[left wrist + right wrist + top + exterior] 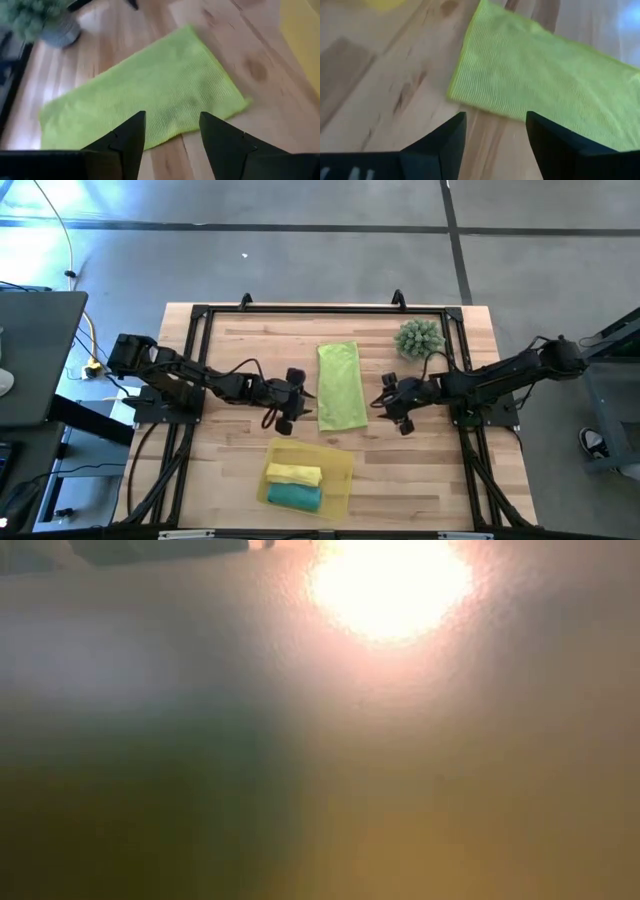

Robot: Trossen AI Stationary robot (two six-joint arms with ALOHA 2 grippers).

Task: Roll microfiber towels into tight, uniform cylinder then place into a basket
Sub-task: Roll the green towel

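On the left side of the wooden table (230,455) we see our left arm stretched toward the middle, its left gripper (288,402) just beside the left edge of the lime green towel (340,385). In the left wrist view the two dark fingers (127,140) stand apart with bare wood and the near edge of the towel (150,95) showing between them, so we read this gripper as open and holding nothing.

The lime green towel lies flat and unrolled in the middle of the table, a long strip running away from the front edge. Nearer the front, a little left of the towel, sits the basket (340,470), and inside it we see the yellow towel (293,474) and the teal towel (295,496), both rolled and lying side by side, touching.

To the right of the flat towel is our right gripper (392,408), close to the towel's lower right edge. In the right wrist view its fingers (447,140) are spread with a corner of the towel (540,75) just beyond them; it is open and grips nothing. Behind it, toward the far right corner of the table, stands a spiky green plant (419,339) in a small pot.

The low view gives us only a glare and blur.
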